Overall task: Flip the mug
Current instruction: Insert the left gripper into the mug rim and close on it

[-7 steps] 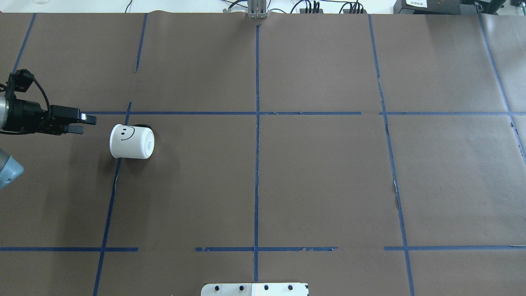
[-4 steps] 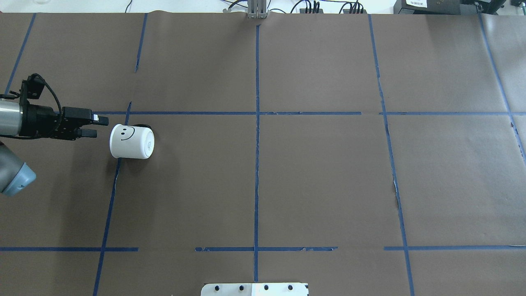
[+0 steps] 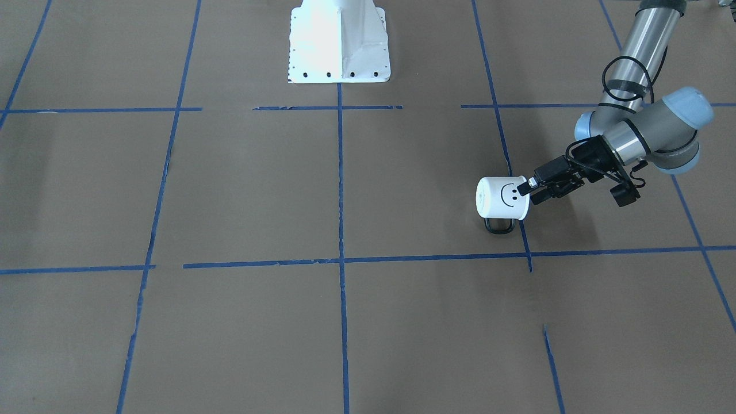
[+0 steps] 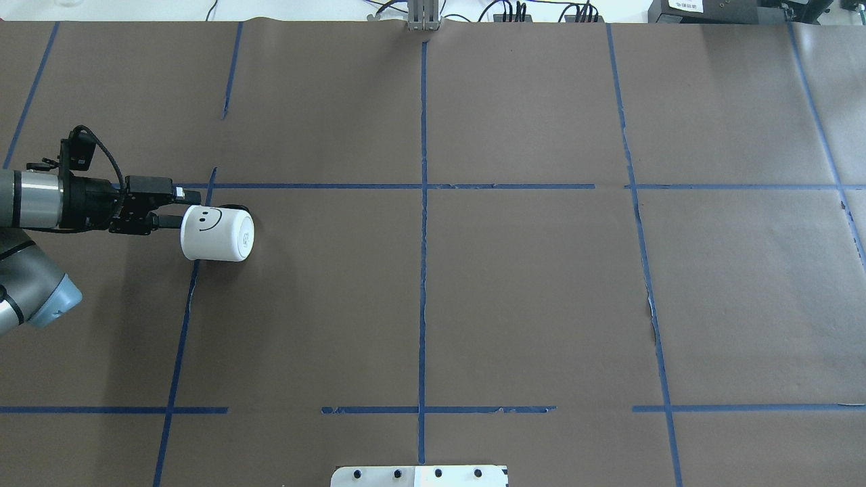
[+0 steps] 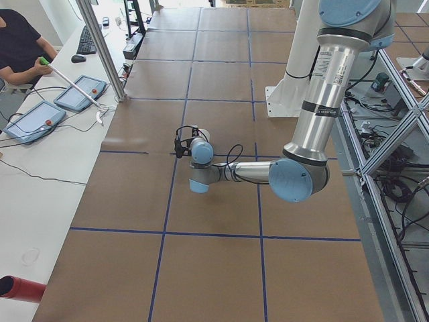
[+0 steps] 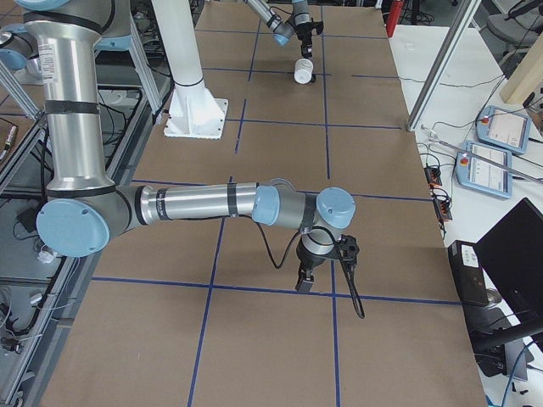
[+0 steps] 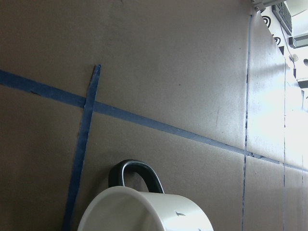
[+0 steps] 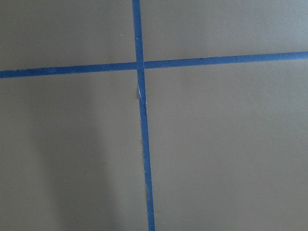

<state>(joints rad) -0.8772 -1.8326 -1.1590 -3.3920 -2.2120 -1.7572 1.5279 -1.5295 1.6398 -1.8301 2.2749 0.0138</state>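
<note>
While the small white enamel mug with black loop handle (image 4: 216,237) lies sideways on the brown paper-covered table (image 4: 473,304), left gripper (image 4: 179,208) sits spread at its rim; right gripper (image 6: 304,284): open and empty, away from the mug.

left arm (image 3: 641,43) silver | joint caps (image 3: 687,106) pale blue | left claw (image 3: 527,194) black

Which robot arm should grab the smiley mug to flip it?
The left. The left gripper is open right at the rim of the mug, which lies on its side. The right gripper hangs far off, toward the table's other end.
</note>
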